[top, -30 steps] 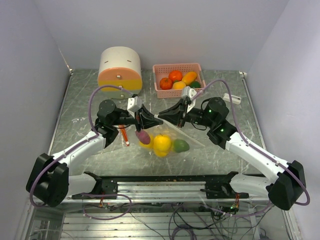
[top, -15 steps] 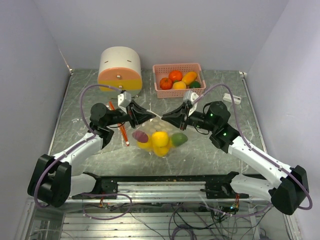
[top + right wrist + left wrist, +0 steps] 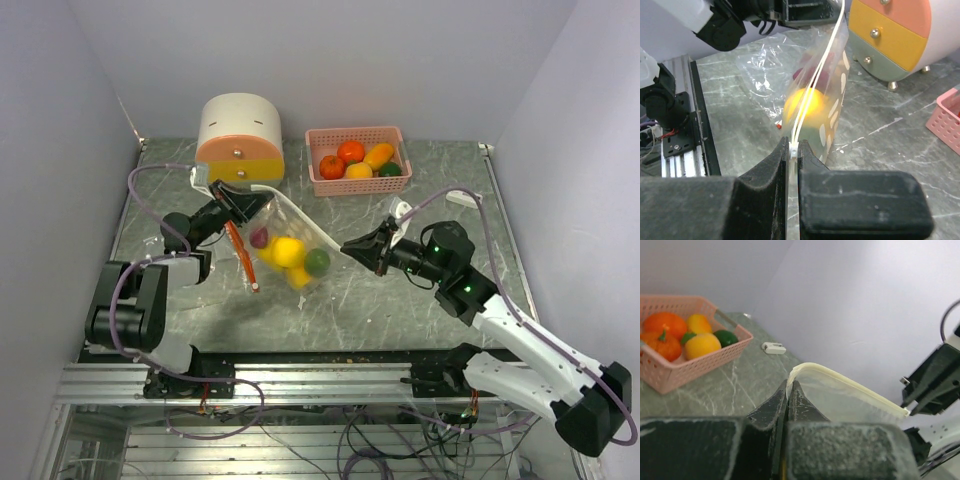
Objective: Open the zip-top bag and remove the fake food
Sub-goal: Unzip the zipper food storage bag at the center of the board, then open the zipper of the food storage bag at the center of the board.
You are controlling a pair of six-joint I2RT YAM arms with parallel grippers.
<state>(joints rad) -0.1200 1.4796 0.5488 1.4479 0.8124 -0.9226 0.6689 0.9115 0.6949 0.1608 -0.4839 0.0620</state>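
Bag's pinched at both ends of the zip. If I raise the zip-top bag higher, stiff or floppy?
Probably floppy: between the left gripper and right gripper only the zip strip of the zip-top bag runs taut; the clear film hangs loose. The fake food bunched low would likely swing and shift.

Bag clear glossy plastic; table marbled, smooth.

Toward the back left of the table, drawer box; to its right, basket. In front of both, zip-top bag strung slantwise between left gripper, pinching the end just before the drawer box, and right gripper, pinching the nearer, right end. Fake food low inside the bag; further pieces in the basket.
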